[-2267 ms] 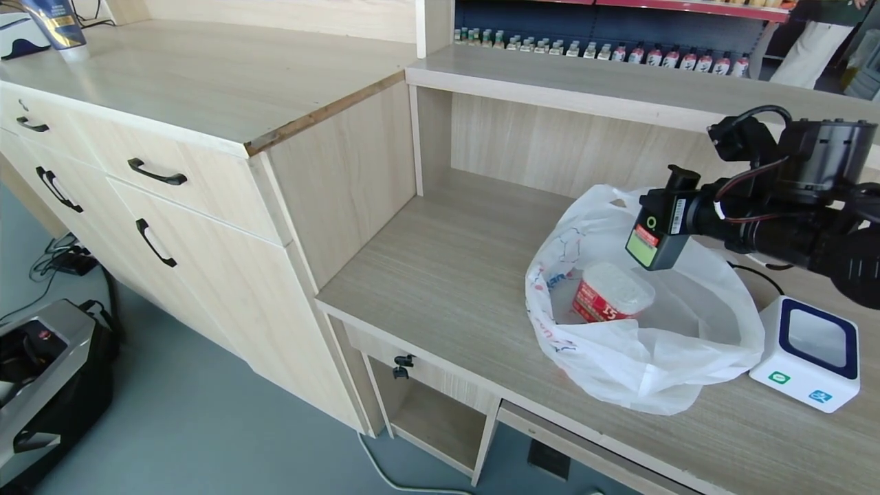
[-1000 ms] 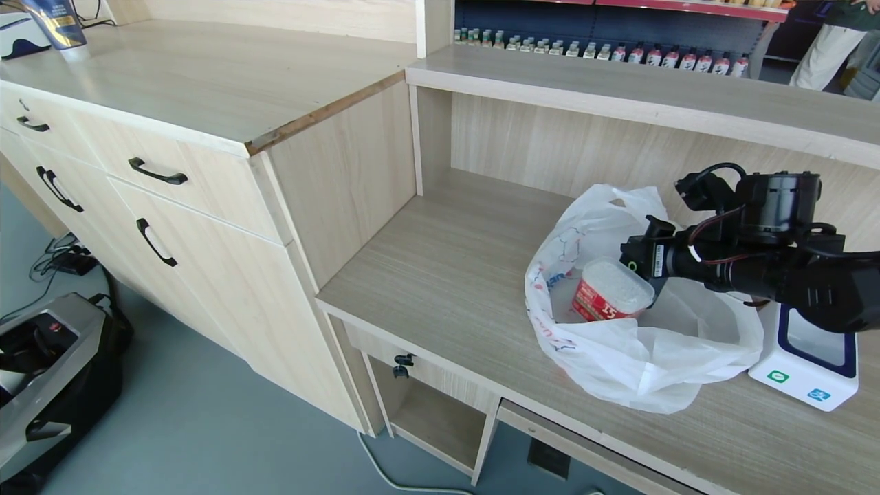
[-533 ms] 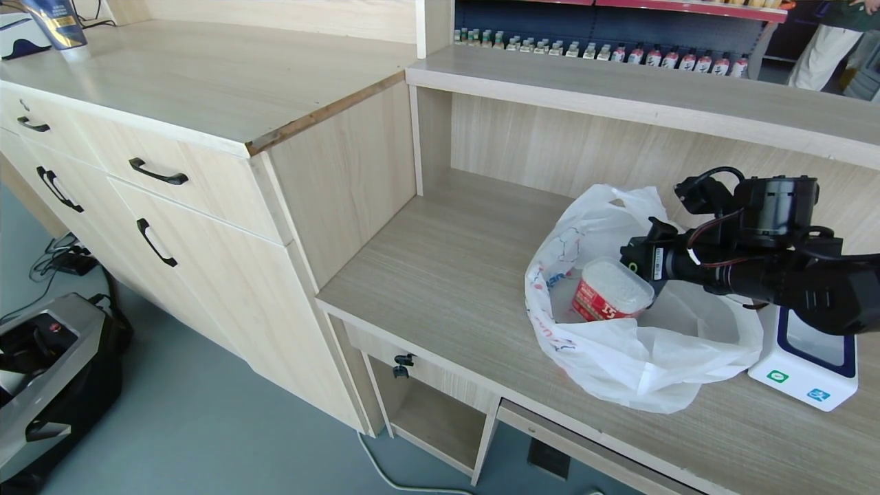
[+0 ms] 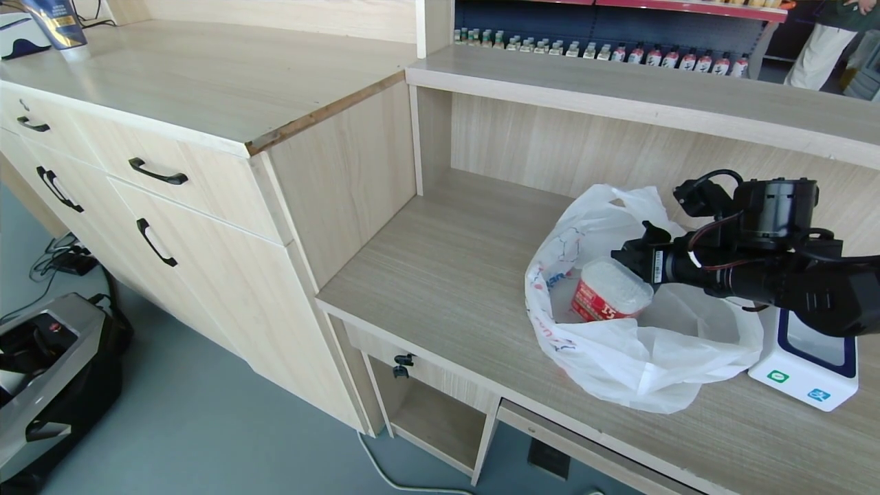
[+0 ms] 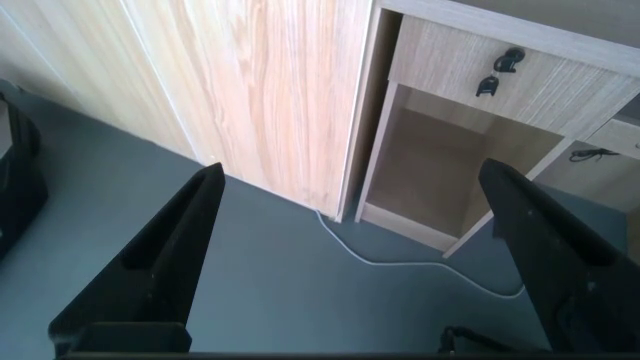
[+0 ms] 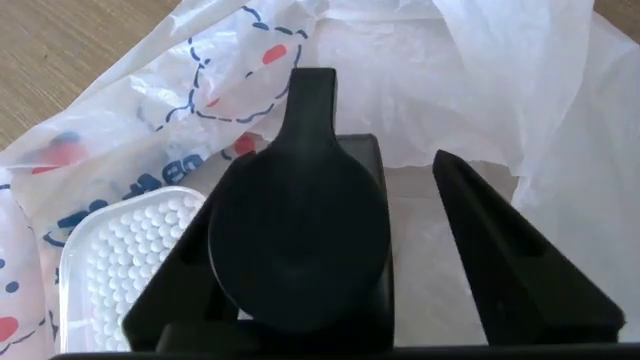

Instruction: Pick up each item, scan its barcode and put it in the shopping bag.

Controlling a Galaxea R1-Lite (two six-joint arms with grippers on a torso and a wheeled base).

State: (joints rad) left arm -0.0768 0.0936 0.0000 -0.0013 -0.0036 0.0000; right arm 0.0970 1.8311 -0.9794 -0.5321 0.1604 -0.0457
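Low, pale wood-grain desk surface [image 4: 440, 275], walled at the back and on the left by panels of the same wood. Directly on it, toward the right: white plastic shopping bag [image 4: 639, 364], mouth open upward, and a white box scanner [image 4: 804, 385] with a dark-framed window, just beside the bag on the right, bag edge against it. Higher countertop [image 4: 206, 82] on the left, with a blue and gold packet [image 4: 51, 20] at its far corner. Behind the desk, a raised ledge [image 4: 619, 79]
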